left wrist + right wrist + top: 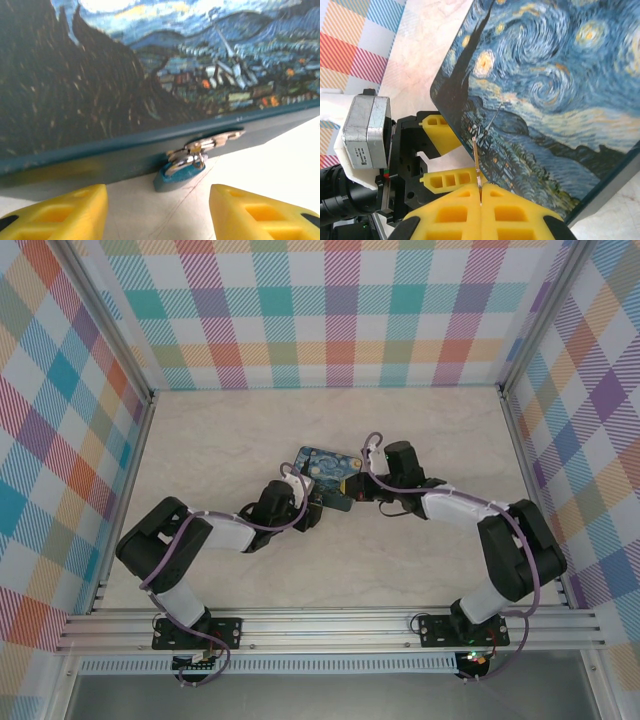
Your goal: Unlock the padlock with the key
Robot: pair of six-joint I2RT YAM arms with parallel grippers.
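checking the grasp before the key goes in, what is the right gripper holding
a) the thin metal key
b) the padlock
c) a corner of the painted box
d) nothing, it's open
a: in the right wrist view the right gripper is shut on the key, whose thin grey shaft sticks out from between the fingertips.

Starry-night print box [326,470] on pale marbled table [230,435], plaid walls [340,310] around.

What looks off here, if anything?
Nothing stands out. The padlock hangs at the painted box's front edge, body tilted onto the table. Right gripper pinches the key; left gripper is open, facing the padlock.
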